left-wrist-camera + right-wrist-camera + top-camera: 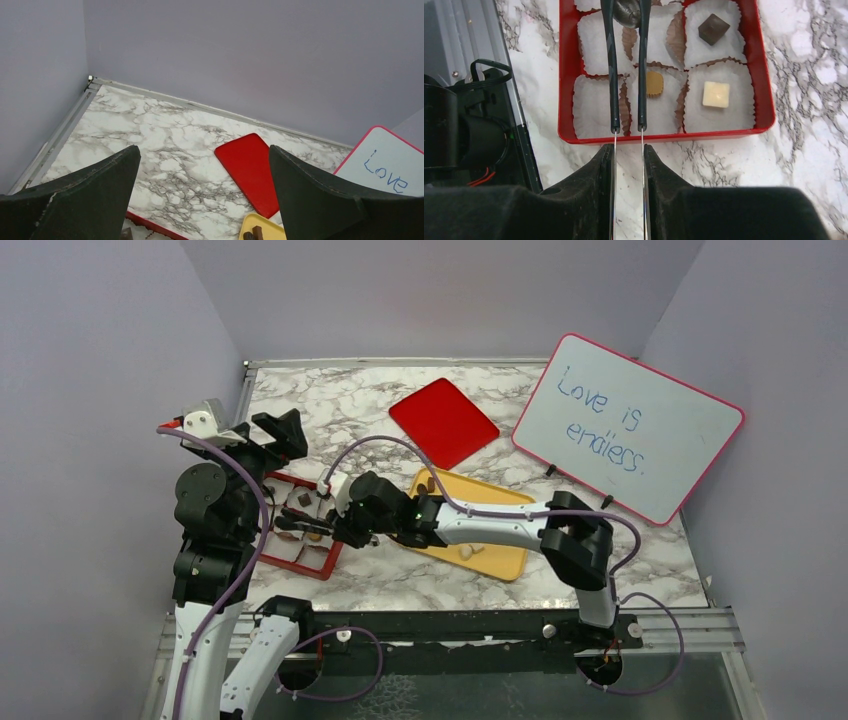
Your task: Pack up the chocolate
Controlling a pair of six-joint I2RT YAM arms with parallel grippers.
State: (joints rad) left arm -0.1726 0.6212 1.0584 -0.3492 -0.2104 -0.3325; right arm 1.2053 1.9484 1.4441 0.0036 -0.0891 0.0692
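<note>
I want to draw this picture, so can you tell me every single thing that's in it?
Chocolate box: one, red, table's left side.
Paper cups: several, white, lining the box.
Chocolates in the box: three seen, dark, tan, cream-white, one per cup.
Tray: one, yellow, mid-table.
Chocolates on the tray: a few, tan and brown.
Lid: one, red, flat behind the tray.
Whiteboard: one, pink-edged, "Love is endless", right side.
Table: one, marbled.
Tongs: one, dark, over the box.
Left gripper: black, raised, open.
Right gripper: black, shut on the tongs.
</note>
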